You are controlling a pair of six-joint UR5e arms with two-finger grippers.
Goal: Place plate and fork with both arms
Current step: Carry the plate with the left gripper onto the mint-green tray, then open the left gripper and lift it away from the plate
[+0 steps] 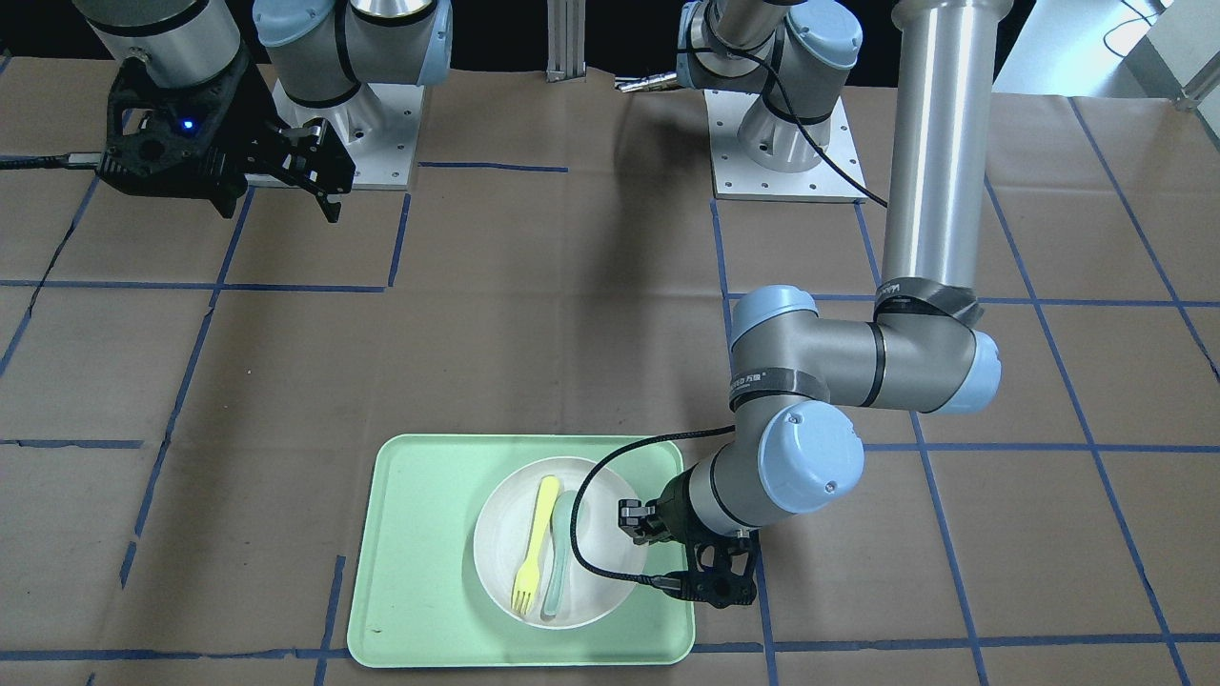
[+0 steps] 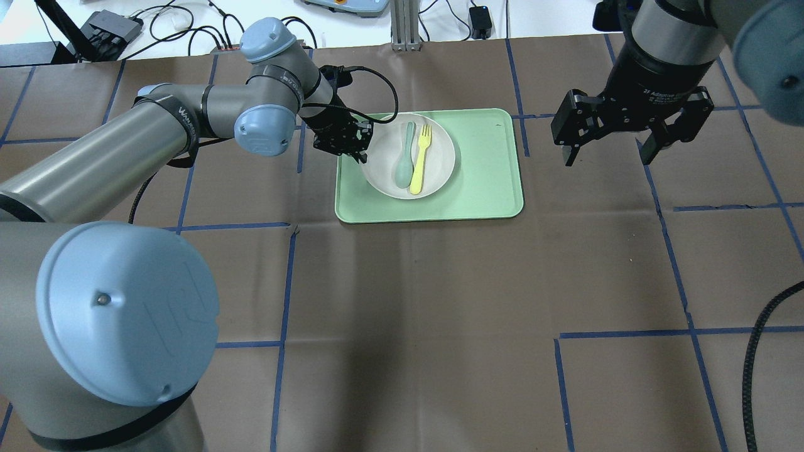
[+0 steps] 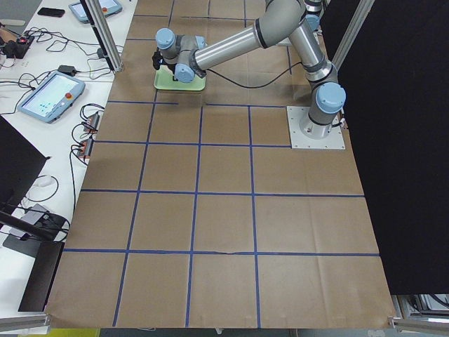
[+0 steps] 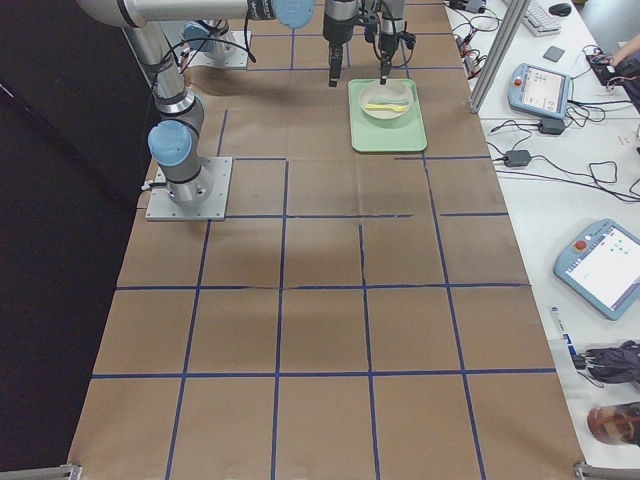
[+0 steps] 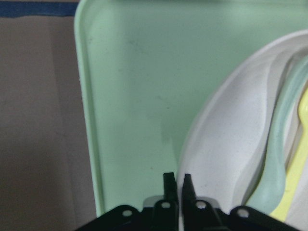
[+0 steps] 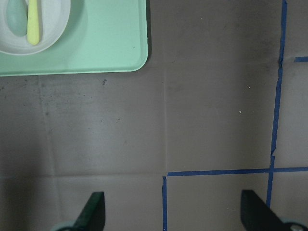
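The off-white plate (image 2: 440,157) lies on the pale green tray (image 2: 490,182). The yellow fork (image 2: 419,157) and a grey-green spoon (image 2: 403,157) lie side by side in the plate. My left gripper (image 2: 359,150) is low at the plate's left edge. In the left wrist view its fingers (image 5: 167,185) are nearly together, shut on the plate's rim (image 5: 207,159). My right gripper (image 2: 607,157) hangs open and empty above the table, to the right of the tray. Its fingers (image 6: 96,209) stand wide apart in the right wrist view.
The tray (image 1: 419,553) sits on brown paper marked with blue tape lines, on the far side of the table from the robot bases. The left arm's black cable (image 1: 581,514) loops over the plate.
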